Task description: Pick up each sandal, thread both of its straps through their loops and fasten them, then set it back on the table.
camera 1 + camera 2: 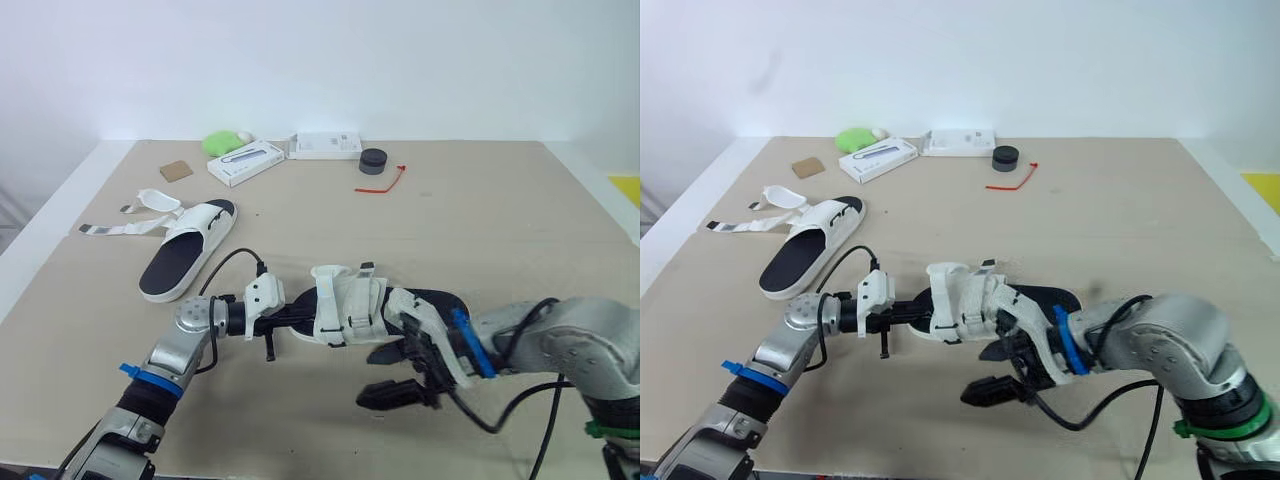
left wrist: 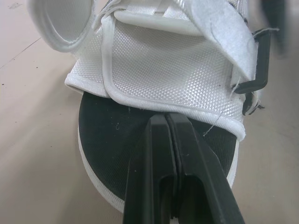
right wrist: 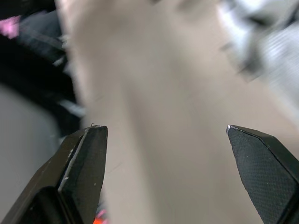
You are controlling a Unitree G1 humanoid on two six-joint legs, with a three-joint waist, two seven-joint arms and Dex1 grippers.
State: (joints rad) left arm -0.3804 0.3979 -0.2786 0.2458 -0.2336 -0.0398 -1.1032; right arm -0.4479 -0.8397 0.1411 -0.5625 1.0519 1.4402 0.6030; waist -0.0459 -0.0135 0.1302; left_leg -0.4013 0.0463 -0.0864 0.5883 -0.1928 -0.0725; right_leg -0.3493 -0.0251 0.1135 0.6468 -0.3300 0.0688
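Pale tan flat-topped bench [image 1: 480,230]: carries both sandals; no hazard of its own. White woven-strap sandal with black footbed, near [image 1: 345,305]: sits at the front of the bench between the two arms, one strap end curled up loose [image 1: 330,272]. It would likely slide or swivel if pulled while poorly held. Matching white sandal, far [image 1: 185,255]: flat on the bench to the left, straps splayed out undone, untouched. Right claw [image 3: 166,133]: fingers spread wide, low beside the near sandal's heel half. It may close on the sole rather than a strap. Left claw [image 2: 166,119]: fingers pressed together over the toe end of the footbed, tips at the white hem. Whether they pinch any fabric cannot be told; a weak anchor would spoil the threading. Black plastic loop [image 2: 257,60]: narrow, so a crooked strap end may snag.
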